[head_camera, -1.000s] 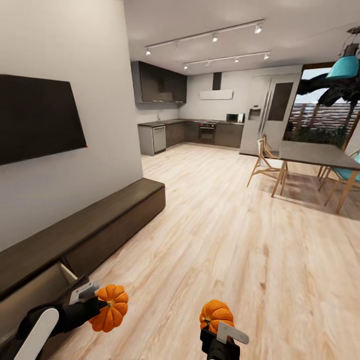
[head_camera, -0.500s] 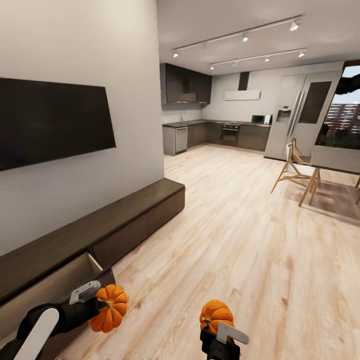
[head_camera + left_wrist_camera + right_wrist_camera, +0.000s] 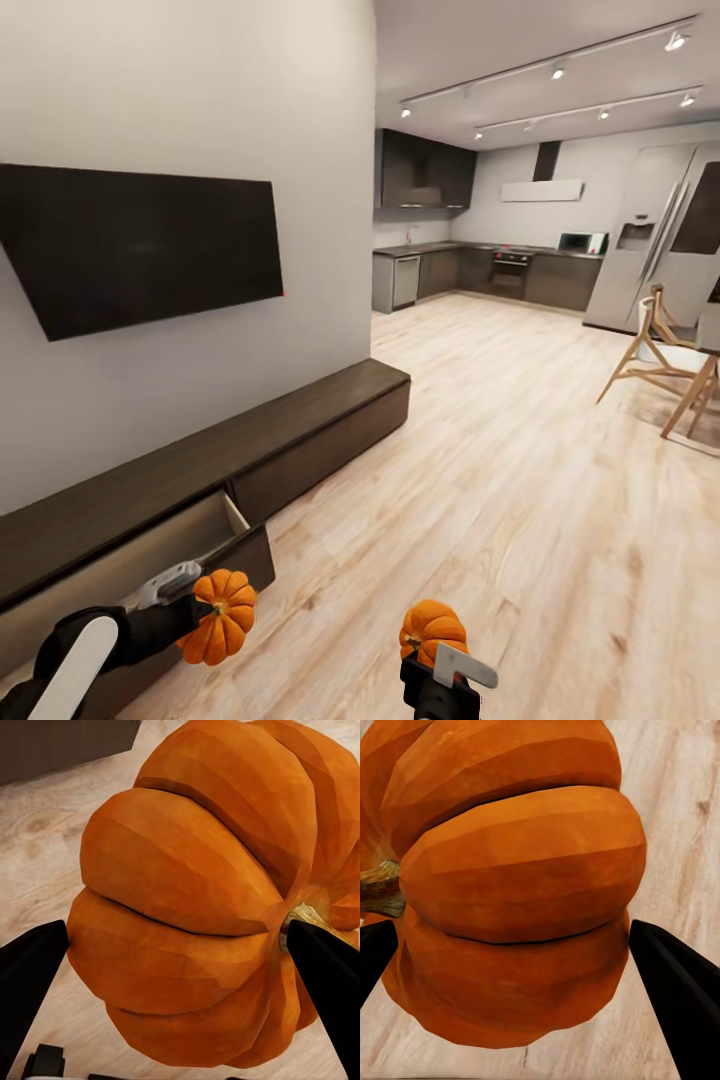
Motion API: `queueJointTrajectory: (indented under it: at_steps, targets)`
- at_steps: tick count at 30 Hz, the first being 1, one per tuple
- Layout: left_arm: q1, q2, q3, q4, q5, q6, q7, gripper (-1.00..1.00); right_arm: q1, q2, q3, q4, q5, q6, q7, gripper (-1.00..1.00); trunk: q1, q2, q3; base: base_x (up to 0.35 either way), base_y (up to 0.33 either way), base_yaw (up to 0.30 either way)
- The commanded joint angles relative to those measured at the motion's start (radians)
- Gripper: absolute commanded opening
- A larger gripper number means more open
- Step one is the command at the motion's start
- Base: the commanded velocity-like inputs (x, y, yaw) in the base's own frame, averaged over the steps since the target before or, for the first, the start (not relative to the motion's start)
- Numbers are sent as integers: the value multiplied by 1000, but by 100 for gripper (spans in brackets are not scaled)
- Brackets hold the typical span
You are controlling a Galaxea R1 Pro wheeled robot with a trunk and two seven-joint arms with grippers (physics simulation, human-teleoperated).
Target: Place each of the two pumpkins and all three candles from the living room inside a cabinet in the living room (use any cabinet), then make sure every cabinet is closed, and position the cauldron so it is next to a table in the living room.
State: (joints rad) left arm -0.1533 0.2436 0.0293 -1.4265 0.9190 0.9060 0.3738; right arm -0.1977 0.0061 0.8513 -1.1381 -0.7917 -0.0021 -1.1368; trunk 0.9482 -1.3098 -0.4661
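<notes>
**Pumpkins in hand, none stowed**

Left end effector [image 3: 205, 610] grips one pumpkin [image 3: 220, 615] just beside the cabinet's [image 3: 300, 440] open drawer [image 3: 150, 550]. Right end effector [image 3: 440, 660] clamps the other pumpkin [image 3: 432, 628] above the floor. Judged early: pumpkins need stowing, drawer needs closing; candles and cauldron remain to be handled.

Two pumpkins: one lower left [image 3: 219, 629], one at bottom centre [image 3: 432, 627]. One long low cabinet [image 3: 300, 430] at left, one drawer [image 3: 215, 540] open. One television [image 3: 150, 245] upper left. One wooden chair [image 3: 655, 350] at right edge. One fridge [image 3: 660, 240] upper right.
</notes>
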Motion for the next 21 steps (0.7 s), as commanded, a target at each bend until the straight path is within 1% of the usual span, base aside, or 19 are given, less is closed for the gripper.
queueJointTrajectory:
  at_steps: [1, 21]
  targets:
    - [0, 0, 0, 0, 4, -1, 0, -100, 0, 0, 0, 0, 2, 1, -3, -100, -4, 7, 3, 0, 0, 291]
    - [0, 0, 0, 0, 3, -1, 2, -100, 0, 1, 2, 0, 2, 1, -1, -100, -81, 147, 66, 0, 0, 291]
